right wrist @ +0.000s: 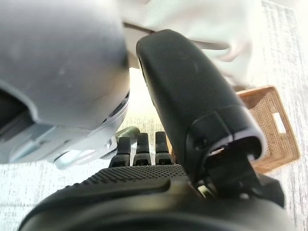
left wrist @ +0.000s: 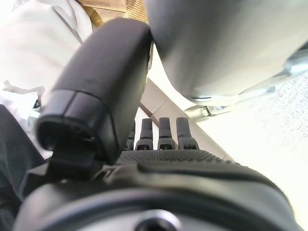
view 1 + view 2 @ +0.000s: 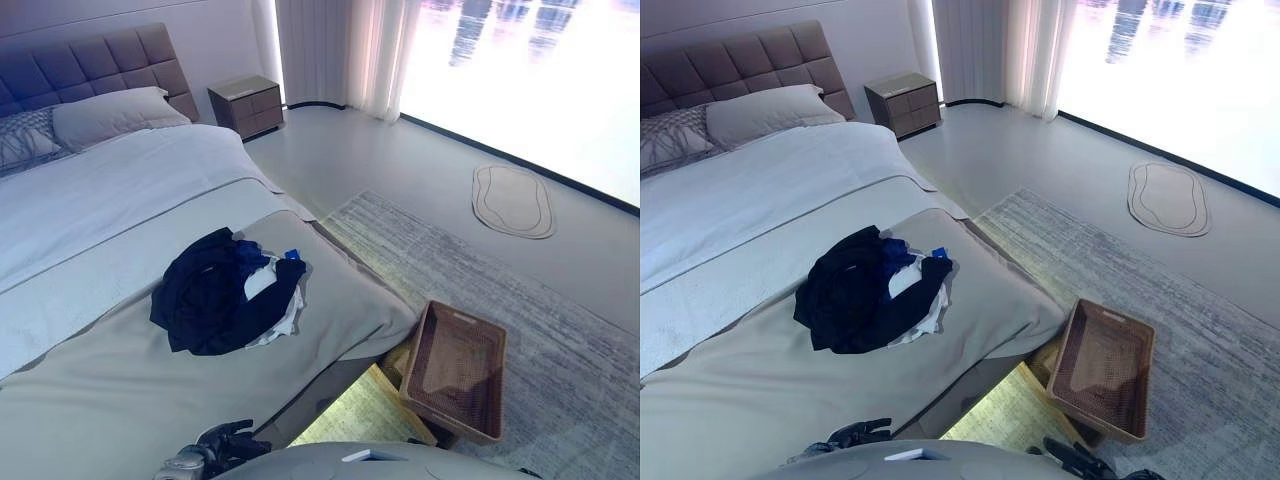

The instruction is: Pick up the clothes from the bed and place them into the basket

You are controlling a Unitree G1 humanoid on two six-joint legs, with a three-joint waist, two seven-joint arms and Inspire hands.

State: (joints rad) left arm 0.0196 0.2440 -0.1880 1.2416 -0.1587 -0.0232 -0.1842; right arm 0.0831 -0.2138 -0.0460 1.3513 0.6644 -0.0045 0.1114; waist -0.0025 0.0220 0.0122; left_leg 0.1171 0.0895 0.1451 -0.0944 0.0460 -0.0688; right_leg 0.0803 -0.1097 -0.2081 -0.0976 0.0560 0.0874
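Dark clothes [image 3: 225, 292] are lying on the bed [image 3: 100, 400] | wicker basket [image 3: 455, 368] is sitting on a low wooden stand | my left hand [image 2: 159, 139] and right hand [image 1: 144, 149] are hanging with straight fingers, holding nothing.

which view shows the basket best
The right eye view: the whole woven basket sits unobstructed on a low stand beside the bed. The left eye view shows it about as well. The right wrist view catches only part behind the thumb; the left wrist view shows just a bit at the top edge.

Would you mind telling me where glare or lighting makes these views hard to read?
Left eye view: the window is blown out white, while the dark clothes on the bed read as one mass with little fold detail. Right eye view: a lit strip glows under the bed beside the basket. Right wrist view: the background past the right hand is washed out.
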